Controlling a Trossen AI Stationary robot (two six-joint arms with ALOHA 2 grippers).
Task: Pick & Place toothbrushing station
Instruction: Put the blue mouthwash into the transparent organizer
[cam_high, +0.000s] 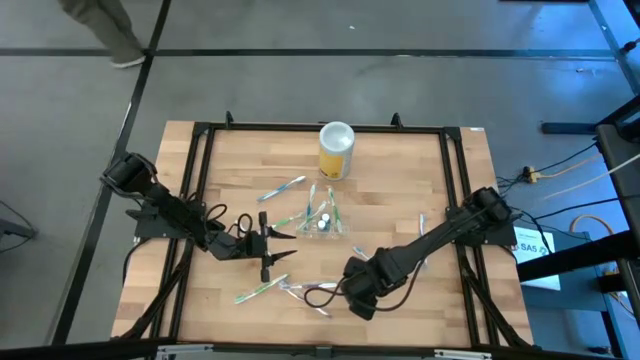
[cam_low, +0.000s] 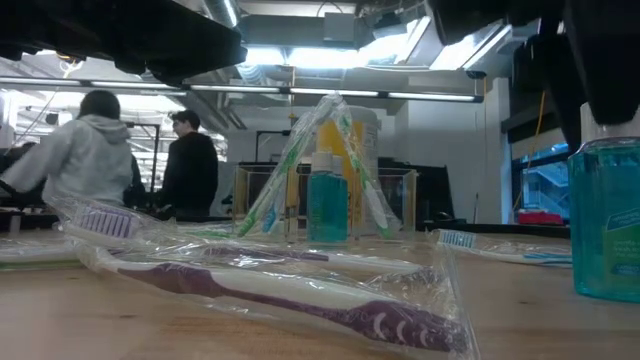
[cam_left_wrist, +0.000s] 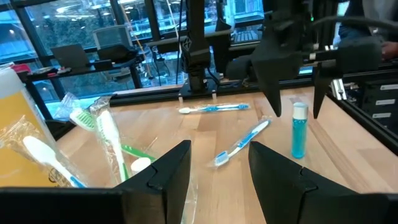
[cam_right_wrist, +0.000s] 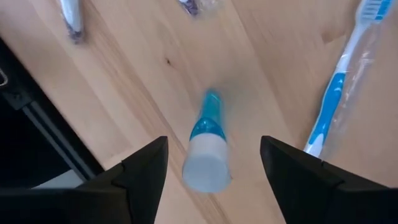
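Note:
The toothbrushing station (cam_high: 322, 222), a clear container, stands mid-table with wrapped toothbrushes leaning in it and two small blue bottles inside (cam_low: 327, 205). A third small blue bottle with a white cap (cam_left_wrist: 299, 132) stands upright on the wood nearer the front. My right gripper (cam_left_wrist: 297, 115) hangs open over it, pointing down. Its fingers stand on either side of the cap (cam_right_wrist: 207, 168) without touching. In the high view this gripper (cam_high: 352, 290) hides the bottle. My left gripper (cam_high: 285, 247) waits left of the station, level and open, with nothing between its fingers (cam_left_wrist: 217, 152).
A yellow canister with a white lid (cam_high: 336, 150) stands at the far edge. Loose wrapped toothbrushes lie about: blue ones (cam_left_wrist: 242, 140) (cam_left_wrist: 214, 109) (cam_right_wrist: 336, 106), a green one (cam_high: 262, 290), a purple one (cam_low: 300, 300). Black frame rails (cam_high: 200, 180) edge the table. People stand beyond it (cam_low: 190, 160).

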